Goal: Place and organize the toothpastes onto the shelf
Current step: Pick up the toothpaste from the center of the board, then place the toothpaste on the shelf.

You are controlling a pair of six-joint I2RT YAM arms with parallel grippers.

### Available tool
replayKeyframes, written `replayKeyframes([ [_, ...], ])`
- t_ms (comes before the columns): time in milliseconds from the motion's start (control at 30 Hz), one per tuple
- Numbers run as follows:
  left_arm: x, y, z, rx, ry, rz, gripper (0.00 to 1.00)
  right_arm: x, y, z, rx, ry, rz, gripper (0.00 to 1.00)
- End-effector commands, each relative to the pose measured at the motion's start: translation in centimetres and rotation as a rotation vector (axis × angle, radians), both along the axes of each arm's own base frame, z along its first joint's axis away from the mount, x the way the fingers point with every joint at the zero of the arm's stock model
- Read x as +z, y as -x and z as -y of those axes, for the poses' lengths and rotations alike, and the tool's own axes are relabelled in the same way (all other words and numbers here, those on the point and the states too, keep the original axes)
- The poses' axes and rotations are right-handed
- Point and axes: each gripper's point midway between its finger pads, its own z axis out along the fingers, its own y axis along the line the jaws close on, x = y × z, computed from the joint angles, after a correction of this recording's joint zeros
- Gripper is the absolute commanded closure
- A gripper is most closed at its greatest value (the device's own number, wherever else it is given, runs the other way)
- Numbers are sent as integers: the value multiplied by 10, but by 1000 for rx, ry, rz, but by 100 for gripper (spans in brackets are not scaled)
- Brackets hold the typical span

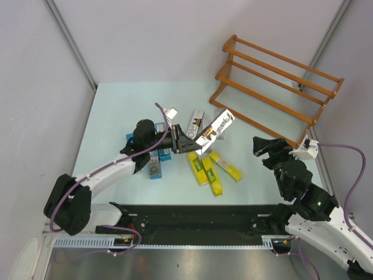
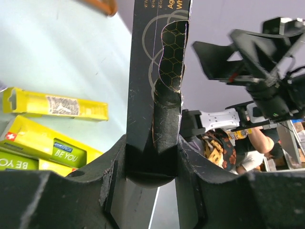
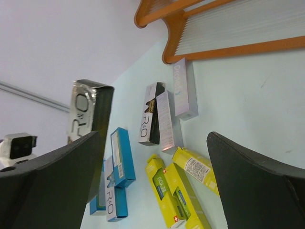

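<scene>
- Our left gripper [image 1: 185, 142] is closed partway, clamping one end of a silver and dark carton [image 1: 215, 129]. The carton juts toward 2 o'clock, lifted off the table [image 1: 116, 116].
- Our right gripper [image 1: 267, 150] gapes wide with nothing in it, at 4 o'clock from the carton's free end.
- Held by one end, the long carton could pivot or slip. A hasty handover might drop it onto the yellow cartons [image 1: 198, 170] below.
- The left arm stretches low toward 2 o'clock. The right arm is folded, its wrist aimed at 10 o'clock.
- The shelf [image 1: 274, 81] stands at 1 o'clock, and we see no carton on it.
</scene>
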Motion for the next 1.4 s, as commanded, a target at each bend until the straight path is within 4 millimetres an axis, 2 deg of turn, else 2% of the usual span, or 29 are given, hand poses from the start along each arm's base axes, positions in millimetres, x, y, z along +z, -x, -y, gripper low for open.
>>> replayKeyframes([
  [0, 20, -21, 12, -53, 19, 66, 70, 24, 4, 19, -67, -29, 58, 0],
  [133, 15, -41, 23, -65, -1, 37, 69, 24, 4, 16, -51, -27, 58, 0],
  [167, 23, -49, 26, -59, 1, 53, 69, 24, 4, 15, -48, -23, 54, 0],
  [200, 13, -57, 29, -57, -15, 27, 69, 22, 2, 12, -41, -15, 49, 0],
  [233, 13, -62, 31, -57, -21, 25, 68, 21, 2, 10, -34, -13, 46, 0],
  [267, 22, -70, 36, -57, -14, 39, 68, 21, 1, 9, -33, -7, 44, 0],
  [300, 8, -80, 40, -59, -32, 3, 68, 24, 0, 8, -31, -7, 51, 0],
  [400, 19, -98, 53, -105, -16, 2, 67, 35, -3, 11, -48, 1, 81, 0],
  [433, 3, -109, 58, -111, -38, -33, 67, 36, -5, 11, -52, 33, 85, 0],
  [467, 13, -117, 62, -120, -36, -11, 67, 38, -6, 13, -62, 40, 91, 0],
  [500, 14, -124, 63, -116, -36, -11, 67, 40, -7, 13, -68, 41, 96, 0],
  [533, 1, -133, 66, -108, -46, -49, 66, 38, -10, 11, -70, 56, 89, 0],
  [567, 8, -142, 68, -100, -33, -33, 66, 38, -12, 9, -65, 78, 89, 0],
  [600, 5, -148, 69, -92, -31, -46, 66, 39, -13, 7, -64, 78, 95, 0],
  [633, -8, -158, 72, -85, -39, -77, 66, 37, -15, 5, -63, 88, 88, 0],
  [700, -2, -175, 76, -74, -39, -76, 66, 30, -19, -1, -49, 107, 65, 0],
  [733, 13, -186, 79, -68, -28, -35, 65, 27, -20, -3, -45, 107, 55, 0],
  [767, -8, -195, 79, -61, -56, -87, 65, 24, -21, -6, -35, 101, 42, 0],
  [867, -10, -218, 82, -54, -56, -85, 65, 19, -20, -15, 8, 98, 24, 0],
  [933, -12, -228, 83, -54, -49, -95, 64, 19, -19, -17, 20, 94, 24, 0],
  [967, -2, -236, 82, -45, -37, -76, 64, 19, -19, -17, 26, 97, 28, 0],
  [1000, -15, -243, 83, -39, -45, -101, 64, 21, -18, -16, 27, 102, 36, 0],
  [1067, -7, -252, 86, -38, -27, -86, 64, 23, -16, -12, 17, 98, 41, 0],
  [1133, -13, -258, 90, -45, -10, -111, 63, 26, -13, -8, 14, 93, 54, 0],
  [1200, -1, -265, 93, -36, 20, -85, 63, 27, -11, -3, 3, 94, 56, 0],
  [1233, -9, -270, 95, -32, 23, -111, 63, 29, -9, -1, 2, 88, 64, 0],
  [1267, 4, -273, 98, -34, 41, -85, 62, 29, -8, 1, -1, 90, 65, 0],
  [1333, 0, -278, 103, -32, 57, -118, 61, 29, -7, 3, -4, 92, 65, 0],
  [1367, 9, -279, 106, -37, 80, -96, 60, 30, -7, 3, -6, 93, 66, 0],
])
